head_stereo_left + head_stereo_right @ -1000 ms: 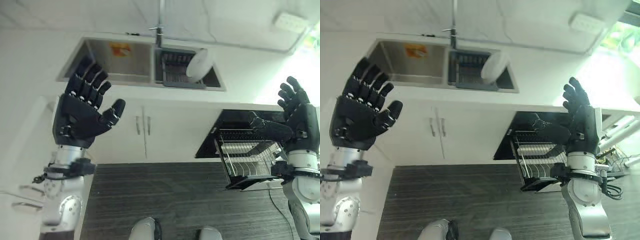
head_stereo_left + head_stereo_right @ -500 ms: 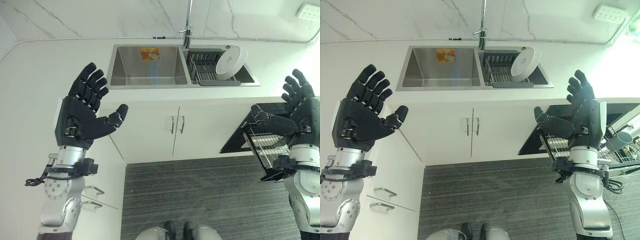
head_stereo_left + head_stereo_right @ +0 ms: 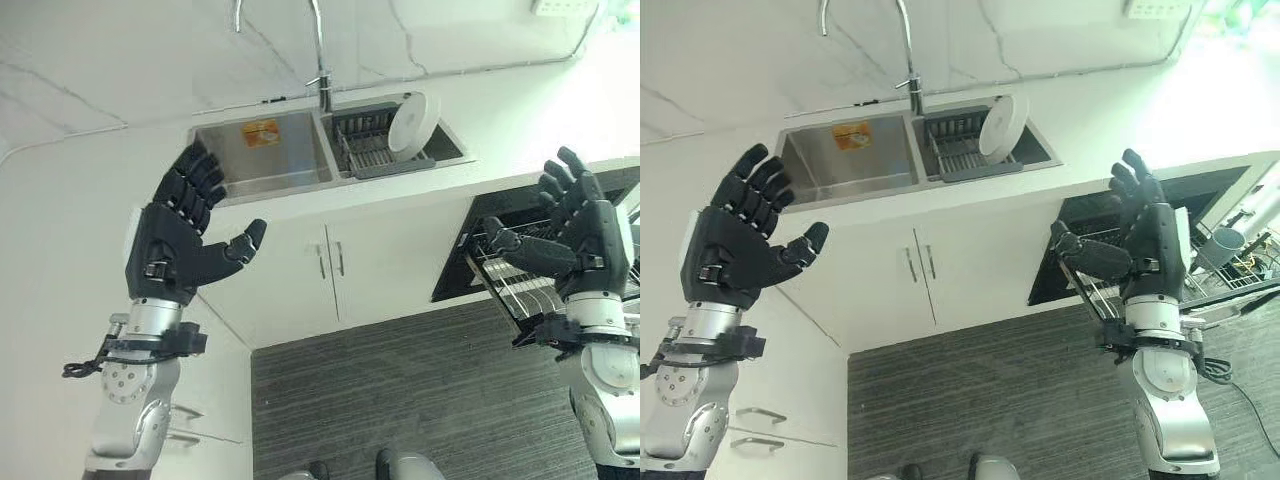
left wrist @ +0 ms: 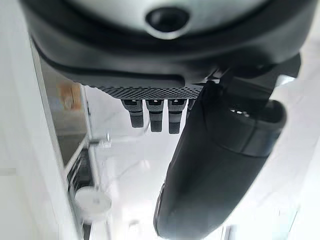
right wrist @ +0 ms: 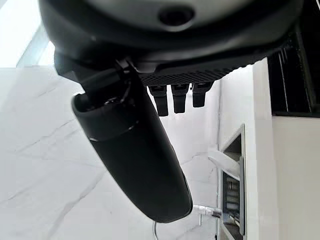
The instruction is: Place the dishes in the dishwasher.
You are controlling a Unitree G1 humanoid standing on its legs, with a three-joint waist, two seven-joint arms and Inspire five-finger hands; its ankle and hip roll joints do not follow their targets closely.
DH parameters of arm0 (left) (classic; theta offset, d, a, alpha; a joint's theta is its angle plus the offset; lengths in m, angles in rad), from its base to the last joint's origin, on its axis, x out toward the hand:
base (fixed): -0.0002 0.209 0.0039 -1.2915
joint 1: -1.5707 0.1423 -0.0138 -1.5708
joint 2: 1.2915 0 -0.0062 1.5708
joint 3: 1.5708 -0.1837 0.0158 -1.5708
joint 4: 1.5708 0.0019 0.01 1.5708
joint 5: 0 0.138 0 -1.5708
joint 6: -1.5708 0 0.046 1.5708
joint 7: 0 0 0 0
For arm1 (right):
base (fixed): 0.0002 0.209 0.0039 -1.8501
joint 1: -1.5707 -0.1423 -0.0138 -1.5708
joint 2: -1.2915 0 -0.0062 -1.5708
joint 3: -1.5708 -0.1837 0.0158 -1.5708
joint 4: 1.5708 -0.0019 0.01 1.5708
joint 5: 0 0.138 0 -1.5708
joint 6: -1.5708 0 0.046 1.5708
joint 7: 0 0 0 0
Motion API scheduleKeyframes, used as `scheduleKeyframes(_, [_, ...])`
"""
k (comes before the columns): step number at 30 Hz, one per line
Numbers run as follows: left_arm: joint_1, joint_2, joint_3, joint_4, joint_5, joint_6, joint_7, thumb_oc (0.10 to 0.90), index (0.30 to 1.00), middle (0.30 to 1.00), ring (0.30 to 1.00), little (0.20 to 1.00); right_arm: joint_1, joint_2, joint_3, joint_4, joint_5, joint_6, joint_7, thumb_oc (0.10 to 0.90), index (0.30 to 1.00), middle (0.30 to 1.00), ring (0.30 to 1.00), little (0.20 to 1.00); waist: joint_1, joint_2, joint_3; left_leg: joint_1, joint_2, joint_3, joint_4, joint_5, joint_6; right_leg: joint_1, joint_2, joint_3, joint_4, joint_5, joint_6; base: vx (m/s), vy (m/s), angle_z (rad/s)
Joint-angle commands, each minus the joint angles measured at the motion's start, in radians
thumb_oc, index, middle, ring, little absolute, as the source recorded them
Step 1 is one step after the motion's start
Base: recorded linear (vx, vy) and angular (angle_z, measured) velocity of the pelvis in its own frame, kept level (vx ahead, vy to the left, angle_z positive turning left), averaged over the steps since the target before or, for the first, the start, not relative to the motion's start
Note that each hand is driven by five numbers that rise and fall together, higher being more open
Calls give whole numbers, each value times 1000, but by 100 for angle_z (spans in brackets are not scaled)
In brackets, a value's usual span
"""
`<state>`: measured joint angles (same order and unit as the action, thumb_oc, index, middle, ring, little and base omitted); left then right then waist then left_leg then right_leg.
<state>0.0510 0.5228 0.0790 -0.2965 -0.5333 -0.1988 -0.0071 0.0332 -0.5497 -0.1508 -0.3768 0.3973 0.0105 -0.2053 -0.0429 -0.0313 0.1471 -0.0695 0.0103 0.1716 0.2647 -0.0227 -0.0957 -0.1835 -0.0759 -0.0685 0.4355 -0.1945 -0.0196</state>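
Dishes here come down to a grey cup in the dishwasher rack and one white plate [image 3: 413, 121], which leans on edge in the dark drying rack [image 3: 372, 152] that sits in the right-hand basin of the steel double sink [image 3: 262, 160]. A tall curved faucet [image 3: 318, 50] rises at the back between the two basins, and the left basin carries a small orange and yellow sticker [image 3: 261, 132] on its rear wall. White cabinet doors [image 3: 325, 275] with two slim handles stand below the counter. To the right of them the dishwasher [image 3: 500, 240] is open, and its wire rack [image 3: 520, 285] is pulled out over the dark striped floor [image 3: 420, 390]. Left hand [image 3: 177, 240] is raised in front of the counter, palm toward the sink, fingers spread wide and thumb out, holding nothing. Right hand [image 3: 572, 240] is raised in front of the open dishwasher, fingers likewise straight and spread, thumb pointing inward, also empty.
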Motion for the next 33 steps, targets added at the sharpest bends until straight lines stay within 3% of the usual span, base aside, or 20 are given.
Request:
scheduleKeyframes(1, [-116,-26,45,-116,46,-82,6,800,900,900,900,900,-102,-37,-46,-77,11,-108,43,800,900,900,900,900,8,-26,1,-14,24,33,63,18,19,122,25,-23,-135,6,61,115,12,-5])
scheduleKeyframes(4, [-107,-26,42,-103,46,-84,2,800,900,900,900,900,-142,-38,-14,-60,-2,-93,51,800,900,900,900,900,17,20,10,-109,67,23,35,-86,27,137,75,-3,-135,-14,80,150,146,-7])
scheduleKeyframes(5, [-98,-22,41,-98,46,-90,9,800,900,900,900,900,-145,-39,-1,-58,-4,-93,55,800,900,900,900,900,23,34,9,-149,71,-5,35,-85,22,146,99,14,-135,-23,80,274,183,-28])
scheduleKeyframes(6, [-78,-18,47,-93,41,-108,11,800,900,900,900,900,-128,-37,-2,-64,3,-99,73,800,900,900,900,900,33,48,3,-203,68,-52,35,-39,5,174,132,43,-135,-42,73,304,201,-45])
scheduleKeyframes(9, [-58,-28,57,-97,53,-119,12,800,900,900,900,900,-99,-41,-10,-74,26,-99,115,800,900,900,900,900,40,52,-16,-215,71,-30,35,-53,11,195,132,39,-135,-67,71,295,250,-53])
scheduleKeyframes(16, [-110,42,61,-118,98,-148,1,800,900,900,900,900,-101,-48,-8,-100,40,-67,138,800,900,900,900,900,52,35,-63,-166,14,-38,35,-102,64,232,52,-14,-135,-63,108,259,251,-19])
scheduleKeyframes(18, [-125,48,61,-120,102,-152,-17,800,900,900,900,900,-104,-33,1,-93,23,-66,135,800,900,900,900,900,61,24,-65,-154,-6,-47,35,-116,80,241,23,-45,-135,-36,122,143,173,13])
scheduleKeyframes(21, [-128,57,57,-135,136,-159,-41,800,900,900,900,900,-102,-18,12,-97,5,-47,146,800,900,900,900,900,64,10,-65,-142,-34,-74,35,-128,101,275,8,-88,-135,90,159,151,170,14])
scheduleKeyframes(22, [-129,56,56,-139,147,-166,-48,800,900,900,900,900,-100,-12,14,-95,1,-43,158,800,900,900,900,900,59,12,-61,-134,-36,-86,35,-130,106,282,15,-97,-135,156,171,120,145,14])
scheduleKeyframes(24, [-136,55,52,-141,163,-182,-44,800,900,900,900,900,-107,-4,24,-89,3,-46,176,800,900,900,900,900,49,23,-49,-114,-28,-96,35,-138,105,250,10,-118,-134,207,172,57,118,18])
scheduleKeyframes(27, [-177,67,49,-147,165,-178,-27,800,900,900,900,900,-117,-6,26,-74,27,-61,201,800,900,900,900,900,45,19,-29,-86,-10,-74,35,-155,90,157,-65,-171,-135,142,156,12,2,-1])
scheduleKeyframes(29, [-206,71,29,-147,178,-178,-16,800,900,900,900,900,-122,-13,16,-73,40,-83,199,800,900,900,900,900,34,11,-17,-75,-6,-69,35,-175,86,94,-103,-154,-135,113,157,57,-105,-14])
scheduleKeyframes(30, [-216,59,11,-152,201,-179,-11,800,900,900,900,900,-126,-8,11,-80,40,-98,191,800,900,900,900,900,21,2,-10,-61,-10,-69,35,-198,87,20,-146,-108,-135,141,175,96,-125,7])
scheduleKeyframes(33, [-224,51,-8,-155,215,-169,-5,800,900,900,900,900,-141,2,21,-95,29,-100,166,800,900,900,900,900,6,0,-1,-34,-12,-79,35,-223,93,-74,-179,-41,-135,191,195,169,-159,27])
